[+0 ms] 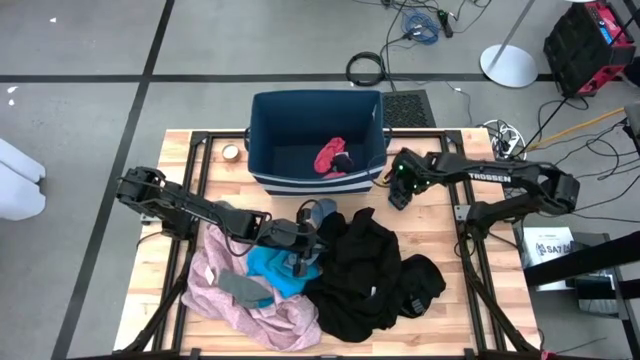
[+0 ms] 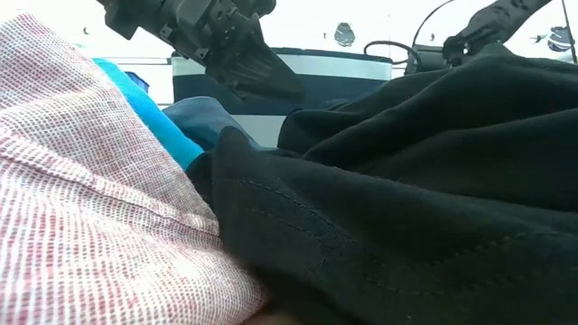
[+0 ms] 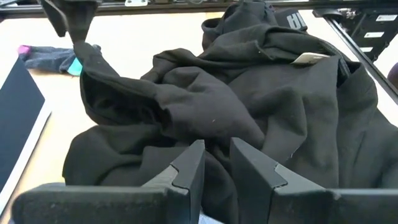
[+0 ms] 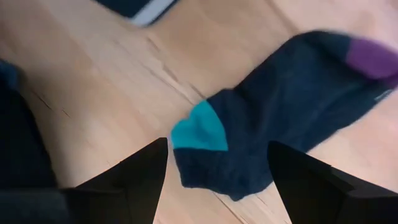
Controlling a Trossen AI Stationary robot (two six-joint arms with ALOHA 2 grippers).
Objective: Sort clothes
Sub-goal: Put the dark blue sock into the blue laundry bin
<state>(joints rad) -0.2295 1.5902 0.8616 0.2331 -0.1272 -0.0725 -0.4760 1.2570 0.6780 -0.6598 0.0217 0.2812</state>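
Sock (image 4: 280,118), one, dark navy knit with teal heel and purple toe, beneath my spread right gripper (image 4: 217,165).
Left gripper (image 3: 216,163), jaws narrowly parted, empty, over one crumpled black garment (image 3: 249,93).

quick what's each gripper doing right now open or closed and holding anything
Left gripper: jaws slightly apart over the black garment, nothing visibly held.
Right gripper: open, empty, above a dark sock.

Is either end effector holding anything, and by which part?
Nothing held. Right end effector stands open over the dark sock; left end effector hangs empty above the black garment.
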